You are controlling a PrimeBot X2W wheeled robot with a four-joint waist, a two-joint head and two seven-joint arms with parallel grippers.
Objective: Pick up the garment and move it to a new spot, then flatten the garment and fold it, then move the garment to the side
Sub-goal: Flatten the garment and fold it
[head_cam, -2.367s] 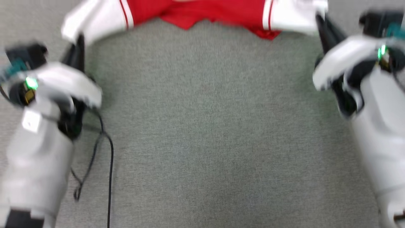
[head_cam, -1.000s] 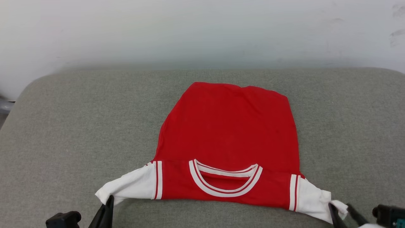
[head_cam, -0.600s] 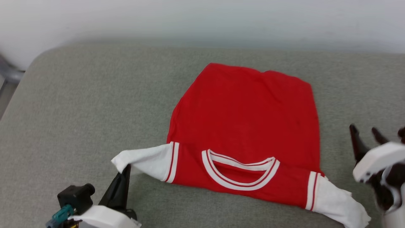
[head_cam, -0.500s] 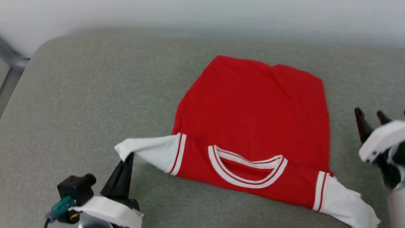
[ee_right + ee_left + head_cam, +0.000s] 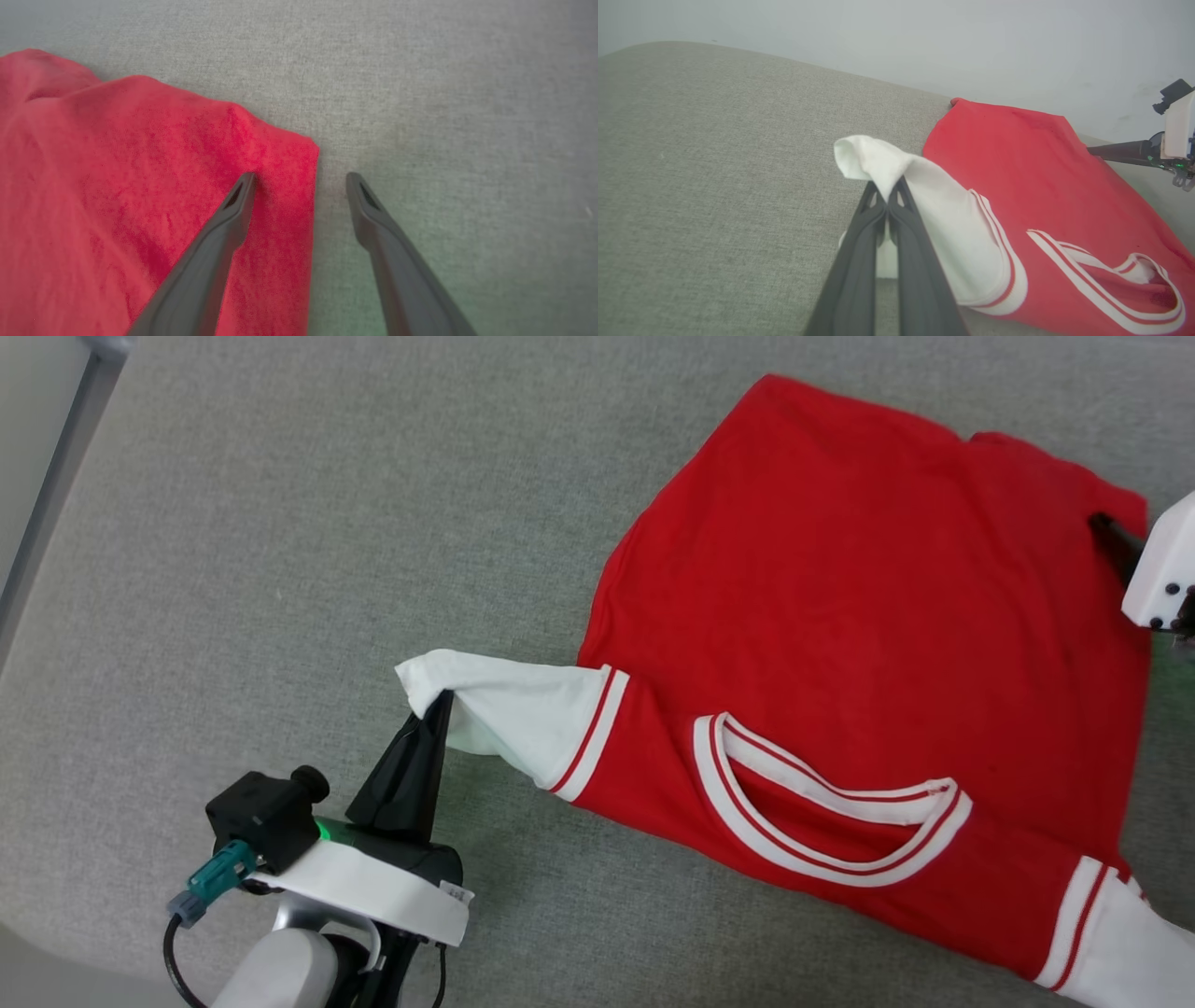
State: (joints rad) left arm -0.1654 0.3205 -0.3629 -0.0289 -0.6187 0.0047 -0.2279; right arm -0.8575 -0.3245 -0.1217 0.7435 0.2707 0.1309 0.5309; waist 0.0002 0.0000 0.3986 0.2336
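Overhead head, close wrists, shared garment [image 5: 868,579]

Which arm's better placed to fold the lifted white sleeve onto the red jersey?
Left. The left tool is shut on the tip of that sleeve; the right tool stands open, straddling the far hem corner of the jersey.

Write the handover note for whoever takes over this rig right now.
Garment: bright red jersey shirt with white short sleeves, spread mostly flat on the grey fabric cushion, collar nearest the robot.
Left gripper: shut on the left white sleeve tip, held slightly raised.
Right gripper: open, astride the far hem corner, gripping nothing.
Done: laid out.
Left: smooth, fold, move aside.
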